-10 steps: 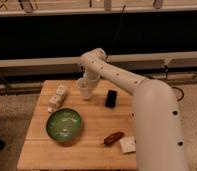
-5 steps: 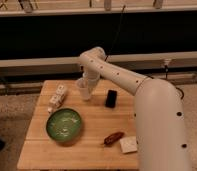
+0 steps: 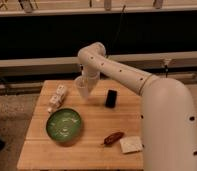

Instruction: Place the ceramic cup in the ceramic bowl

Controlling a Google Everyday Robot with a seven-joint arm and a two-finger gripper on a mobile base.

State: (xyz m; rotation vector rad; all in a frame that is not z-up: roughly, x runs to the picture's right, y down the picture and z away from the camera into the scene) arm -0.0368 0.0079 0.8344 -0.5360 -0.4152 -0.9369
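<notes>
The ceramic cup [image 3: 82, 89], small, white and tapered, hangs at the end of my arm over the back left part of the wooden table [image 3: 92, 120]. My gripper [image 3: 86, 84] is shut on the cup from above and right, holding it just above the table. The ceramic bowl [image 3: 64, 125], wide, green and glossy inside, sits on the table's front left, below and left of the cup. The bowl holds nothing.
A white rectangular carton [image 3: 57, 97] lies left of the cup, just behind the bowl. A small black object [image 3: 111, 98] stands to the cup's right. A brown elongated item [image 3: 113, 138] and a white square piece [image 3: 130, 144] lie front right. My arm's large white body fills the right side.
The gripper and the cup have shifted slightly left and a little up. The bowl and the other things have not moved.
</notes>
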